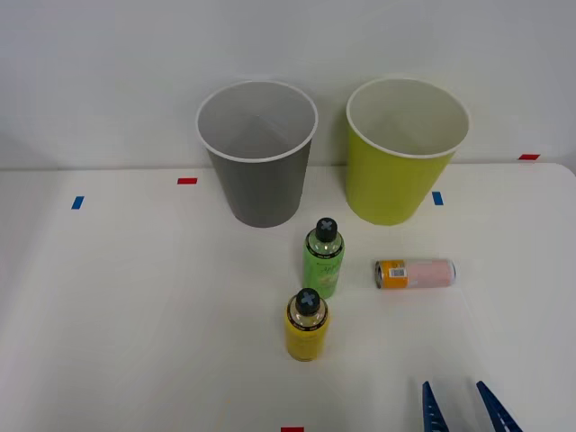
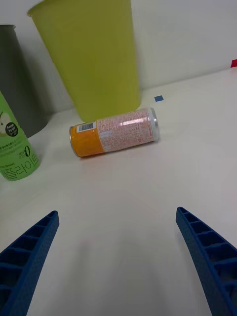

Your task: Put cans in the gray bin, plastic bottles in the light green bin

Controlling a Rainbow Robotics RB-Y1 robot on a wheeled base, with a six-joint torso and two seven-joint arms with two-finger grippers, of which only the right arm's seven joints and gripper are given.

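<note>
The right gripper (image 1: 461,407) hangs wide open at the near right, apparently lined up on the pink can (image 1: 415,273) lying on its side just near the green bin (image 1: 407,148).

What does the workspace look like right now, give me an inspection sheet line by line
Surface: white table with small red and blue tape marks.
Job's things: gray bin and light green bin upright side by side at the back, nothing seen inside; green bottle and yellow bottle upright, capped, in front of the bins; pink can lying on its side, orange end toward the bottles. Only one can seen.
Clutter: nothing seen.
Grippers: right end effector open, empty, near the table's front edge, facing the pink can.
Cables: nothing seen.
Surroundings: plain white wall behind the table.
</note>
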